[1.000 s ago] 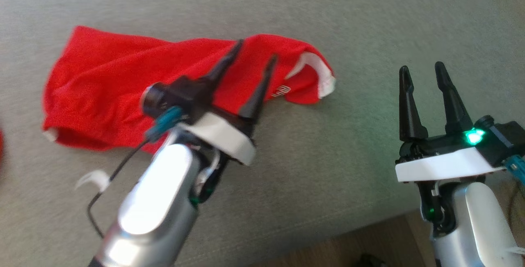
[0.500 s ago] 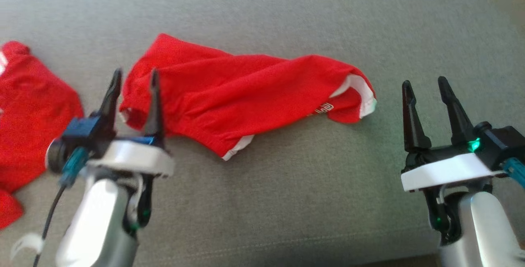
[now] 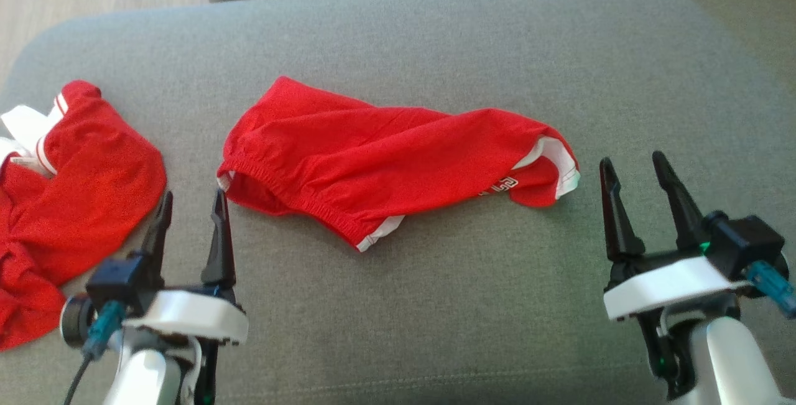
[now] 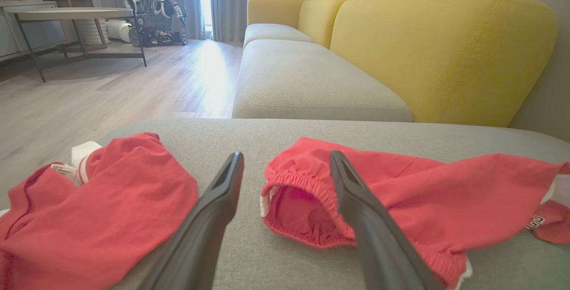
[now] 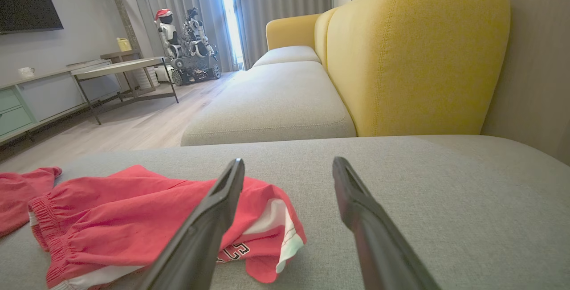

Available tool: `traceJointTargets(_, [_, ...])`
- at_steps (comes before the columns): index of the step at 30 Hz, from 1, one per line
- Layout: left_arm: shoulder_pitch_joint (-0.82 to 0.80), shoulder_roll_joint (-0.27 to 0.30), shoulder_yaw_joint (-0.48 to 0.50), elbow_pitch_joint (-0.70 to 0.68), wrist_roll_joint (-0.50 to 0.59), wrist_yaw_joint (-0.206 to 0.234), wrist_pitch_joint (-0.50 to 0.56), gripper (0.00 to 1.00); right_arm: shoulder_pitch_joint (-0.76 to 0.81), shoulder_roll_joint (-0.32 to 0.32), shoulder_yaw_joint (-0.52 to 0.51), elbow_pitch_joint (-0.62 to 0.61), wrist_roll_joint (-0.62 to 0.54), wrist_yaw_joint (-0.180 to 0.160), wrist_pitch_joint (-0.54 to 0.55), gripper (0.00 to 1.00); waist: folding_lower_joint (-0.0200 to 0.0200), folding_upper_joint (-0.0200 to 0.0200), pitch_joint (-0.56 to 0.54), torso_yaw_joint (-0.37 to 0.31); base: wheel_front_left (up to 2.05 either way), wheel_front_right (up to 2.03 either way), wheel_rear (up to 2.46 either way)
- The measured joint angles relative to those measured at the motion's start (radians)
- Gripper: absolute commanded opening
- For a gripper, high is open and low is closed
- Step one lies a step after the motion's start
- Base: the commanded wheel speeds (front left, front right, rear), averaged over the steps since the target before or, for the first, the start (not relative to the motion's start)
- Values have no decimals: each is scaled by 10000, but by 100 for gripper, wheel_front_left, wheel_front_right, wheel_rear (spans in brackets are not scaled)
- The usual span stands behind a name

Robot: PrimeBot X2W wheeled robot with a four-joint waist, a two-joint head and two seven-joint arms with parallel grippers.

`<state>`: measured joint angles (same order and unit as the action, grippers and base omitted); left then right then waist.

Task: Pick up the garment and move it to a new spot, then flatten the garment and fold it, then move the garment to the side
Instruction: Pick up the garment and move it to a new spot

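**Grippers.** Nearest to me, both arms sit low at the front edge of the grey seat cushion (image 3: 435, 305). The left gripper (image 3: 192, 195) has its jaws spread wide and holds nothing. It stands just short of the waistband end of the garment and clear of the cloth. The right gripper (image 3: 631, 160) is likewise spread and empty, just beside the hem end. I judge this move deliberate: both open claws are drawing back from the garment. Neither end is touched.

**Garment.** The garment (image 3: 385, 156), a pair of red shorts, lies mid-cushion between the two grippers, running across my head view.
- It is not flat; the cloth is bunched into long creases.
- The elastic waistband (image 4: 307, 183) gapes open toward the left wrist camera.
- White trim (image 3: 563, 165) shows at the hem on the right. Beside it is small white lettering (image 3: 497, 186), too small to read.
- The fabric looks thin and limp, and I expect it to sag when lifted.

**Surroundings.** A second red garment (image 3: 81, 206) lies crumpled at the cushion's left end, apart from the shorts. Beyond are a further seat cushion (image 4: 307, 80) and a yellow backrest (image 4: 436, 54).
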<state>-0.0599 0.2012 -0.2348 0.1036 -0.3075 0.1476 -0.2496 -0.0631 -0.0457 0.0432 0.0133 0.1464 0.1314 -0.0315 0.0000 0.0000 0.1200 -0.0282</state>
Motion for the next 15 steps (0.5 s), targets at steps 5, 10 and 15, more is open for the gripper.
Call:
traceJointTargets(5, [459,25,0,10,71,-71,0,100,332,0,59,6,-35,0,40,100,0,0,-313,-36,0,0,0])
traceJointTargets(10, [815,25,-13,2,71,-67,0,100,493,0,94,-2,-59,0,113,100,0,0,-528,-74,0,0,0])
traceJointTargets(15, [1025,25,-35,-2,71,12,0,100,647,0,117,-10,-71,0,142,100,0,0,-642,-83,0,0,0])
